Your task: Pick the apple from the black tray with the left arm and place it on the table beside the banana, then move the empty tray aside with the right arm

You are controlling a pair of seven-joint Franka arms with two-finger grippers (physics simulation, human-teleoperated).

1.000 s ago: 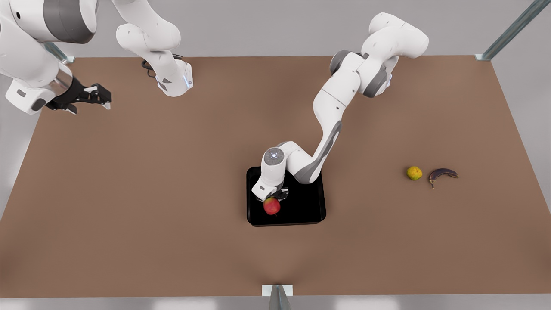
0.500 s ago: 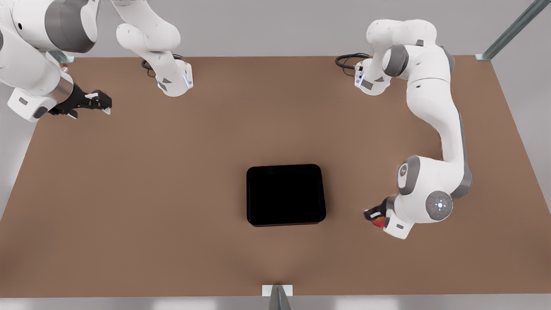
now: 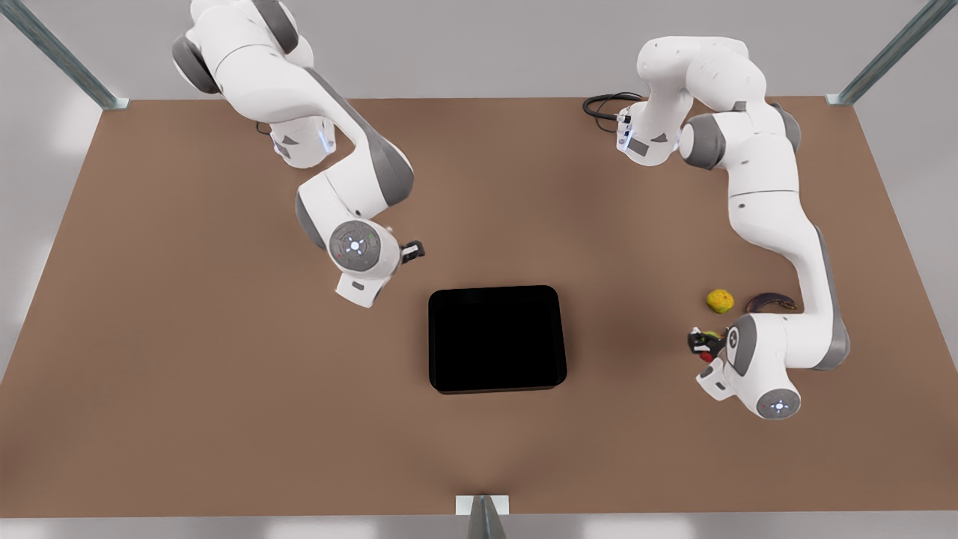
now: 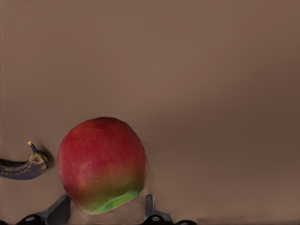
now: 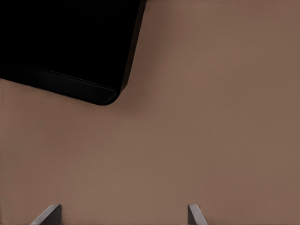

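The red apple [image 4: 101,161] with its green patch sits between the fingers of my left gripper [image 4: 108,206], which is shut on it just above the brown table [image 3: 224,359]. In the front view this gripper [image 3: 700,343] is at the right, with a sliver of the apple [image 3: 706,355] showing under the wrist. The dark banana [image 3: 771,301] lies just behind, partly covered by the arm; its stem end [image 4: 23,166] is close to the apple. The black tray [image 3: 496,338] lies empty in the middle. My right gripper [image 3: 412,251] hovers open off the tray's far-left corner [image 5: 101,96].
A yellow-green round fruit [image 3: 720,300] lies next to the banana on the side toward the tray. Metal posts stand at the table's far corners, and a bracket [image 3: 482,507] sits at the front edge. Cables lie by the arm base [image 3: 602,105].
The left arm lifted the apple off the tray and carried it to the front view's right, now close to the banana. The right arm swung in from the far left toward the tray.
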